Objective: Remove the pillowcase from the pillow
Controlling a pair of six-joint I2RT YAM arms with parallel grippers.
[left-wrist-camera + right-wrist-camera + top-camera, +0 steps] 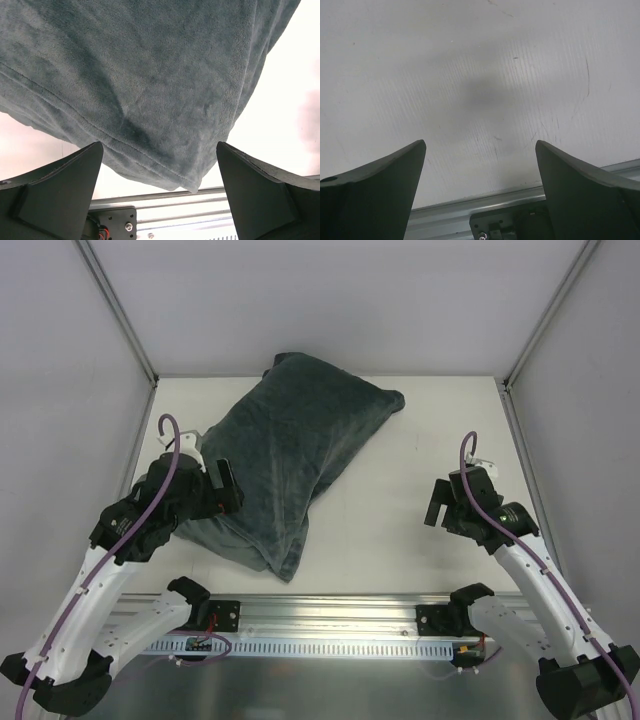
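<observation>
The dark grey-teal plush pillowcase (290, 455) lies diagonally across the table's middle left, rumpled and loosely folded. The pillow inside is hidden by it. My left gripper (226, 488) hovers over the pillowcase's near left part, jaws open wide and nothing between them. In the left wrist view the plush pillowcase (145, 85) fills the top, its stitched seam and near corner hanging between the open fingers (60, 190) of the left gripper (160, 150). My right gripper (436, 502) hangs open over bare table at the right, well away from the fabric. The right gripper (480, 147) shows only white table between its fingers.
The white table (410, 500) is walled by grey panels with metal corner posts (115, 310). An aluminium rail (330, 625) with the arm bases runs along the near edge; the same rail (470, 215) shows below the right fingers.
</observation>
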